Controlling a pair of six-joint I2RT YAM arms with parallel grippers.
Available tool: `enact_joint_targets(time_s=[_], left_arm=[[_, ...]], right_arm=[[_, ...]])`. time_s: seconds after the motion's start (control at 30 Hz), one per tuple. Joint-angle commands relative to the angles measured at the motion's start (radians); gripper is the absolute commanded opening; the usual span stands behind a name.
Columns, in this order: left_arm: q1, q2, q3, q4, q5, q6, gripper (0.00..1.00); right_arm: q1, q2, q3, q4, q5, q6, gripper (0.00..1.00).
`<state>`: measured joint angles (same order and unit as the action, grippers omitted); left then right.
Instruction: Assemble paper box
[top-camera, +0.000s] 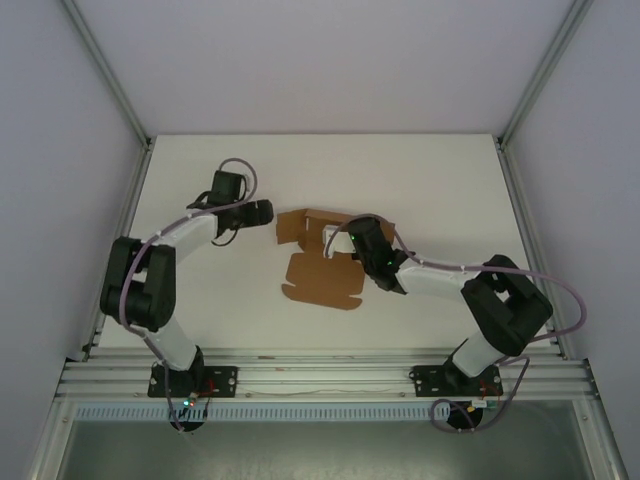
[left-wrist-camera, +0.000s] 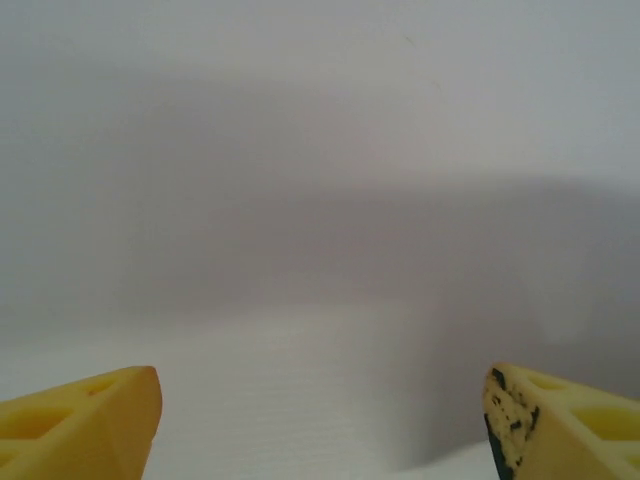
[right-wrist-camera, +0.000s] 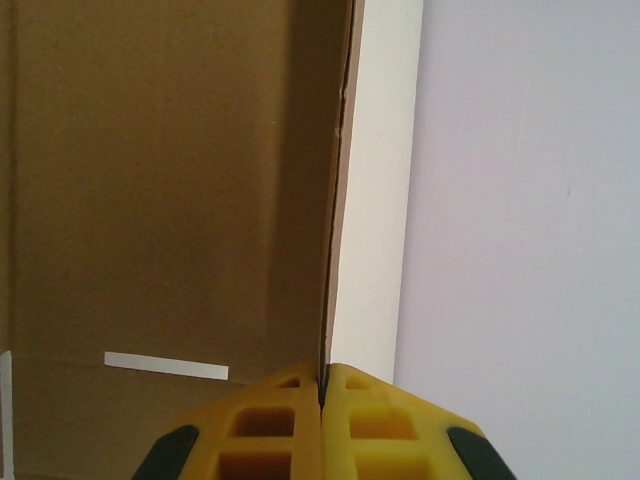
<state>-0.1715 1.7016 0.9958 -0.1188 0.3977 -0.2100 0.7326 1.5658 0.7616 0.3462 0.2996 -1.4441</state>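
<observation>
While the paper box is lying partly unfolded near the middle of the white table, brown face up, the right gripper is sitting over its far right part.

Right wrist view: yellow jaws are pressing together on the thin edge of a raised panel, which is standing upright between them. Brown inner face is showing to the left, pale outer face to the right. A small white strip is showing low on the brown side.

Left gripper is moving just beside the box's far left corner, not touching. Left wrist view: its jaws are standing wide apart, gripping nothing, over bare tabletop.
</observation>
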Motion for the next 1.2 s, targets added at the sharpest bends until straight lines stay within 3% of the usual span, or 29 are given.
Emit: enact_joint_targets(time_s=[0.0, 0.23, 0.57, 0.83, 1.0, 1.17], left_arm=[[-0.045, -0.057, -0.073, 0.134, 0.165, 0.089, 0.8], [-0.118, -0.1, -0.186, 0.269, 0.188, 0.144, 0.73], [-0.166, -0.132, -0.278, 0.489, 0.027, 0.147, 0.72], [-0.197, -0.028, -0.226, 0.553, 0.013, 0.146, 0.7], [-0.224, 0.01, -0.235, 0.58, -0.067, 0.156, 0.69], [-0.244, 0.04, -0.225, 0.67, -0.023, 0.167, 0.72]], right_arm=[[0.007, -0.029, 0.028, -0.037, 0.01, 0.014, 0.0], [0.022, -0.045, 0.03, -0.03, 0.004, 0.001, 0.0], [0.04, -0.077, -0.018, 0.074, -0.013, -0.044, 0.0], [0.053, -0.042, -0.059, 0.03, -0.056, -0.033, 0.0], [0.055, -0.035, -0.074, 0.032, -0.062, -0.029, 0.0], [0.056, -0.035, -0.044, -0.049, -0.08, -0.036, 0.0]])
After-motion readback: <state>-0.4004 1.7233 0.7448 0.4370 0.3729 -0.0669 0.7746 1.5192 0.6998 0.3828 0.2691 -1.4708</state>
